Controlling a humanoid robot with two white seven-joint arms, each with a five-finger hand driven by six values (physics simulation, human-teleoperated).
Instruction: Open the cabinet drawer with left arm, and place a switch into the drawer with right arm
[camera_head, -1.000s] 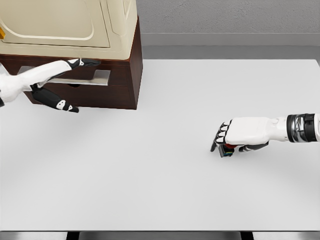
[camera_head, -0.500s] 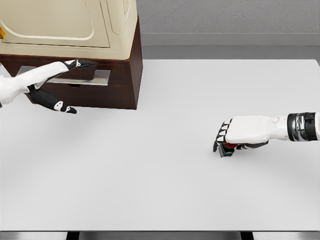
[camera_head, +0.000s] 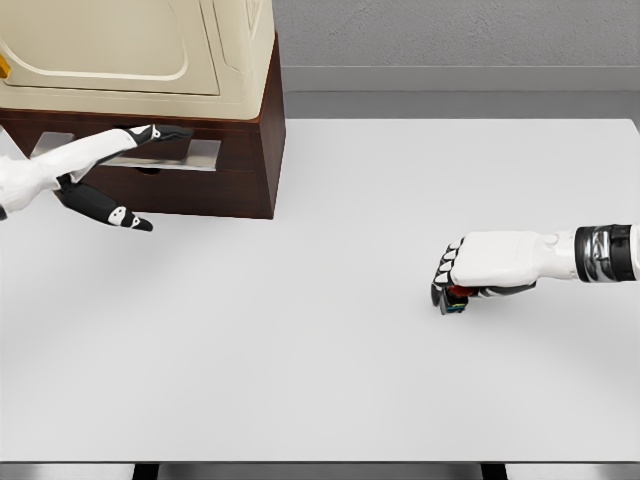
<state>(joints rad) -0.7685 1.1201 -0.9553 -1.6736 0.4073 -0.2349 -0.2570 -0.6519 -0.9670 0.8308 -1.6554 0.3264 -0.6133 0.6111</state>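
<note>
My left robot hand (camera_head: 95, 180) is spread wide at the cabinet drawer (camera_head: 150, 160), which looks shut, nothing gripped. Far right on the worktop (camera_head: 320, 350), my right robot hand (camera_head: 470, 275) clasps the switch (camera_head: 455, 300), not yet lifted.

Left hand (camera_head: 75, 175), glossy white moulded shell w/ black finger segments: upper finger white along its length, black at the tip, small white patch near the end; lower finger mostly black w/ one white knuckle plate. Forearm white, smooth, no visible cables or screws.

Right hand (camera_head: 480, 268), same white shell: broad flat back plate, rounded edges. Fingers (camera_head: 443, 270) black at joints w/ small white plates on the knuckles; underside parts black. Wrist: white cuff, then grey-silver metallic ring w/ fine banding, then black collar at frame edge. No markings or lettering legible on either arm.
</note>
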